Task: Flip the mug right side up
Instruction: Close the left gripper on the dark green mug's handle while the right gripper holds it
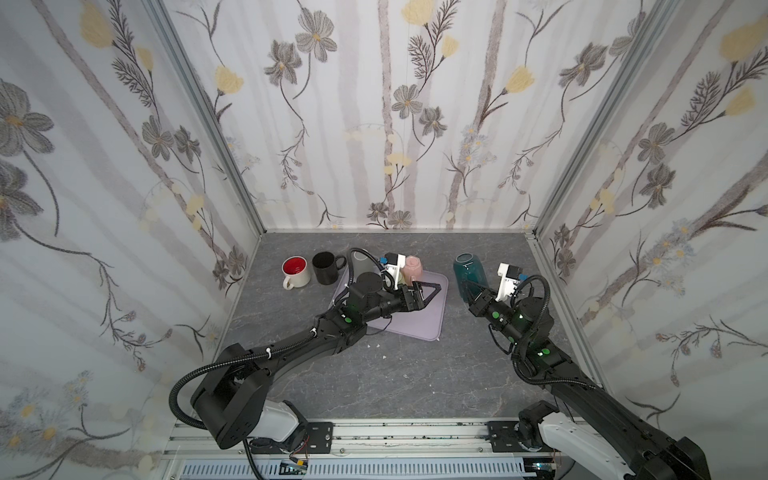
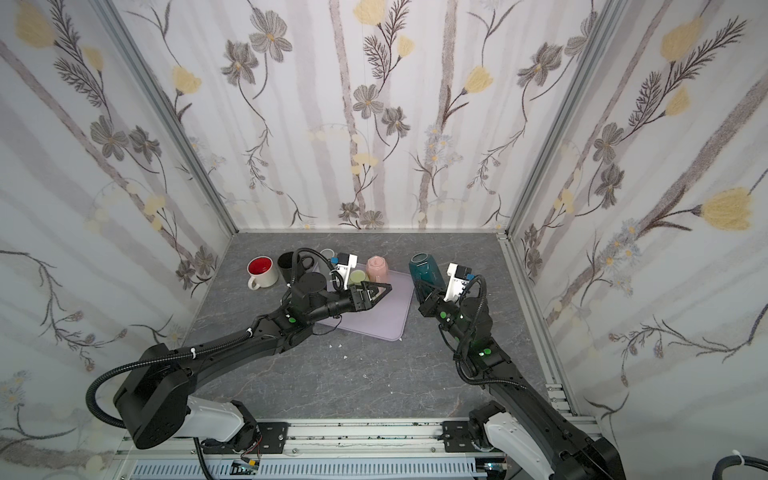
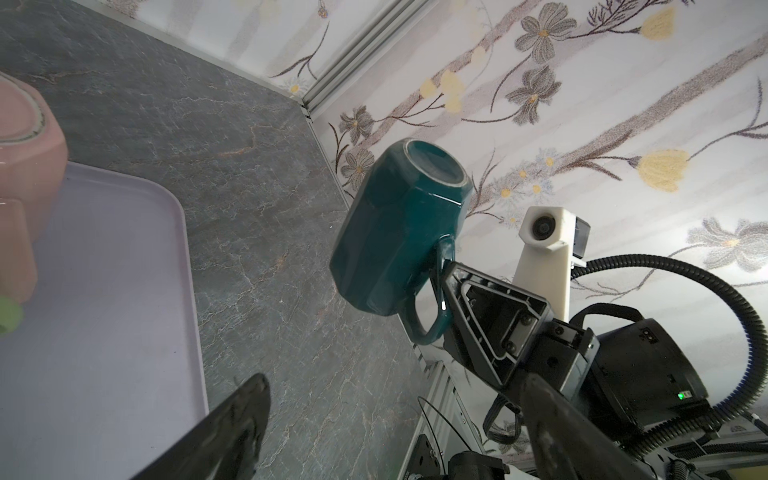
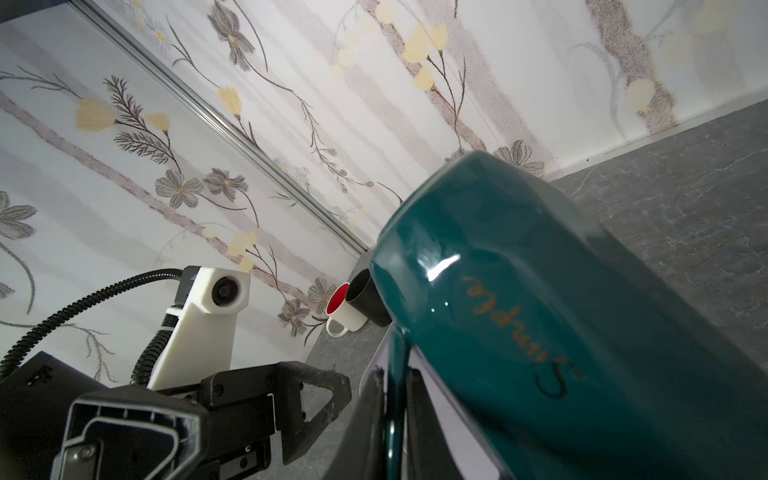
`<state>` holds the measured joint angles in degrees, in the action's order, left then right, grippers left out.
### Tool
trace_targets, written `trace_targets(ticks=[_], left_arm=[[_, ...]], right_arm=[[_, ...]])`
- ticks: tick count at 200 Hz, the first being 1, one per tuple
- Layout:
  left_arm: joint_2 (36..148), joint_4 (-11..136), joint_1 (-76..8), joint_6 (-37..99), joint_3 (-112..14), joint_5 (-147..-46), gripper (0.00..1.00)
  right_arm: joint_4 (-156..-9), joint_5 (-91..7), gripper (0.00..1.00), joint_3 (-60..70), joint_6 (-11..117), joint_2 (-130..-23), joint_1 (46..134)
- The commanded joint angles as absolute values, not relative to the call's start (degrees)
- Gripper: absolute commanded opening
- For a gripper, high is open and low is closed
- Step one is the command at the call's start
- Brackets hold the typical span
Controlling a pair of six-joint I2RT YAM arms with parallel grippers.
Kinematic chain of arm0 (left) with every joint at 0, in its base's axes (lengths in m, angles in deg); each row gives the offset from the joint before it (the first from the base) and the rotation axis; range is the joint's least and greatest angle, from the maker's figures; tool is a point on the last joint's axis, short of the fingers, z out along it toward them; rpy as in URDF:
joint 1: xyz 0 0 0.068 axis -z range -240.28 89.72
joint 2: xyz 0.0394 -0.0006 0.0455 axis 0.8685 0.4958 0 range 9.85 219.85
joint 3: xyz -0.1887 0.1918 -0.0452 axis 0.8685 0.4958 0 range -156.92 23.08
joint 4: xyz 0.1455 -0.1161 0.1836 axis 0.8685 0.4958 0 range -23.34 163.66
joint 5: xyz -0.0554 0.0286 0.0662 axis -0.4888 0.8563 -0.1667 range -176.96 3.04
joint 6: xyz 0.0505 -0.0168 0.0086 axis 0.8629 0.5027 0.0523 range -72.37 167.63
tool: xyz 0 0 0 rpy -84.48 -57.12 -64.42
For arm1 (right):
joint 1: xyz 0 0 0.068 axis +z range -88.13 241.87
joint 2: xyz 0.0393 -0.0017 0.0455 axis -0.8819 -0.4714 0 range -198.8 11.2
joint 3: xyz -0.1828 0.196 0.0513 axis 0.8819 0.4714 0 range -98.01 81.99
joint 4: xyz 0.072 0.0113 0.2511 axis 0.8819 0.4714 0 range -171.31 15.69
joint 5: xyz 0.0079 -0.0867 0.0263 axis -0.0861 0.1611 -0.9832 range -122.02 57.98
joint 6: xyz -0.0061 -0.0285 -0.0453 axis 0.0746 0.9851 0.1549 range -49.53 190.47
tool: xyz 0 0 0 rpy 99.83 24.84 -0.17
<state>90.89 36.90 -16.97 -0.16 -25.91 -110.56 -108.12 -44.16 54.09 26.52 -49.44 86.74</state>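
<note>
One teal mug (image 3: 395, 232), base-up at two o'clock of the tray (image 1: 415, 324): my right gripper (image 3: 446, 286) pinches its handle (image 3: 432, 320) (slick, brittle, hefty, I judge); left gripper (image 1: 432, 293) gapes, empty.

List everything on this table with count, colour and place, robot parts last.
teal mug: one, teal, right of the tray, tilted, held by its handle
pink mug: one, pink, upside down at the tray's far edge
green cup: one, pale green, on the tray beside the pink mug
white mug: one, white with red inside, upright, far left
black mug: one, black, upright beside the white mug
grey cup: one, grey, beside the black mug, partly hidden
tray: one, lavender, centre
table: one, grey marbled
left pincer: one, black, open above the tray
right pincer: one, black, shut on the teal mug's handle
</note>
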Motion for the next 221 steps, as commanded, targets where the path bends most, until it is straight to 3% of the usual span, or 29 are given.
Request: trace_targets(ticks=[1, 146, 221], left_arm=[[90.9, 34.8, -17.0, 0.1, -25.7, -110.6, 0.95], [94.3, 37.1, -16.5, 4.6, -26.4, -109.8, 0.9], [94.7, 39.7, -14.6, 17.8, -27.9, -106.7, 0.85]], right_arm=[[-116.0, -46.6, 0.0, 54.0, 25.1, -51.2, 86.8], [-119.9, -49.7, 0.0, 52.4, 22.3, -55.5, 86.8], [-117.0, -51.4, 0.0, 49.2, 19.7, -55.9, 86.8]])
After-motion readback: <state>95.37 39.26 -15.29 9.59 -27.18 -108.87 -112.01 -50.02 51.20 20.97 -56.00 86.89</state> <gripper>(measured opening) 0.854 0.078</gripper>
